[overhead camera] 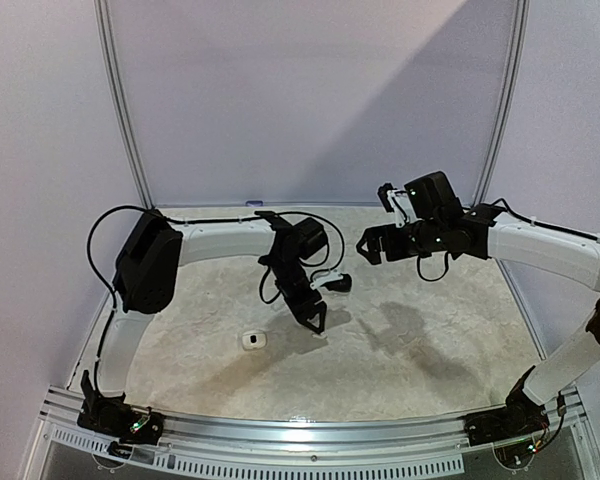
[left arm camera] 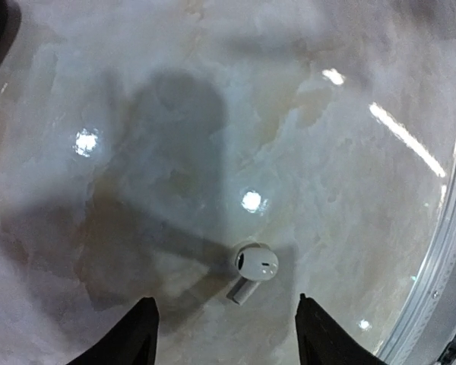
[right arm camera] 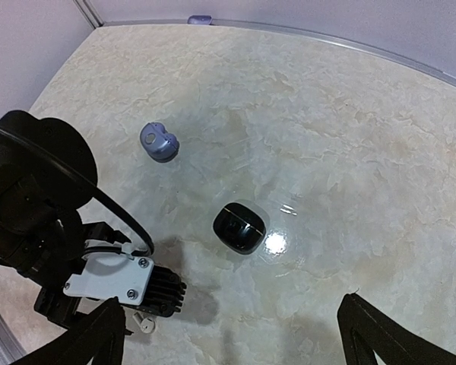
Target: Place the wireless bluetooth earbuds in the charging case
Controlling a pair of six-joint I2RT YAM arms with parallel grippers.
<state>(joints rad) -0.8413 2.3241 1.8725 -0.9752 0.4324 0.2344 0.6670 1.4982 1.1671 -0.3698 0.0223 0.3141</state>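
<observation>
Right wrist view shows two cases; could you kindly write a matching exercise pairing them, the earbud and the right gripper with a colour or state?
Things:
1. earbud
2. far case
3. near case
4. right gripper

Colour or state:
A. black
B. white
C. lavender
D. open

Pairs: 1-B, 2-C, 3-A, 4-D

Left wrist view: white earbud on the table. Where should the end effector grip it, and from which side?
Likely the round head of the earbud, from straight above. It lies flat on the table, thin stem angled toward the left end effector, which stands open on either side of it. The head offers the wider hold.
</observation>
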